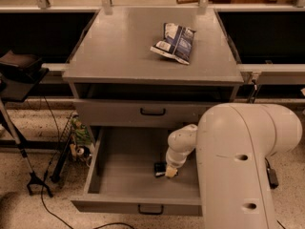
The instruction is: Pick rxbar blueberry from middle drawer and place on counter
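The middle drawer (119, 175) is pulled open, showing its plain grey floor. A small dark bar, the rxbar blueberry (159, 169), lies on the drawer floor right of centre. My gripper (170, 172) reaches down into the drawer from the white arm (181, 144), with its tip right beside the bar's right end, touching or nearly touching it. The grey counter (119, 46) is the cabinet's top, above the drawers.
A blue-and-white chip bag (174, 42) lies on the counter at the back right. A shallower drawer front with a black handle (152, 111) is closed above the open drawer. My bulky arm housing (243, 166) fills the right foreground. A stand and cables (28, 142) are at the left.
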